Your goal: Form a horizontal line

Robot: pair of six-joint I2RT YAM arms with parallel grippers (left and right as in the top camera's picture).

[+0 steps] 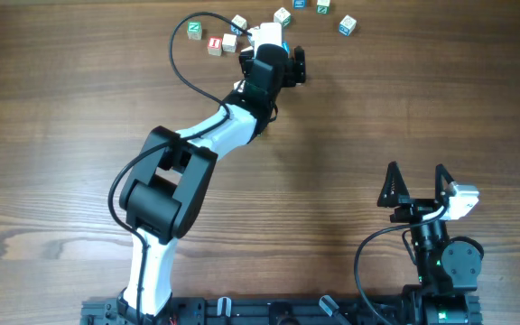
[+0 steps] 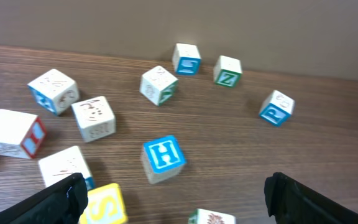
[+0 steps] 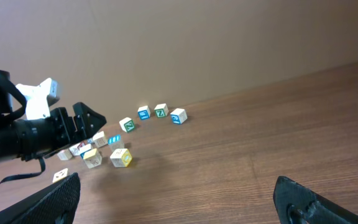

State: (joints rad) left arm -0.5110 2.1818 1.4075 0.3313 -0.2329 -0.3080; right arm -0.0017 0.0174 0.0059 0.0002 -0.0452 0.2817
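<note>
**Figure: Both Grippers Wide, Cubes Not Yet Aligned**

Overhead: my left gripper [image 1: 272,60] hangs over the far side of the table [image 1: 79,108] among loose letter cubes [image 1: 347,24], and its body hides those beneath it. My right gripper [image 1: 416,171] stands spread wide near its base, well apart.

Left wrist: my jaws stand wide with nothing gripped. The pale yellow cube [image 2: 104,205] lies by one finger [image 2: 61,199], the white cube [image 2: 64,165] just beside it. The whitish cube with a green mark [image 2: 213,218] sits apart at the bottom edge, so the three are not edge to edge.

Right wrist: my fingers are wide and hold nothing; the pale yellow cube sits near the left gripper's tip.

even bright light, soft shadows, slight blur
</note>
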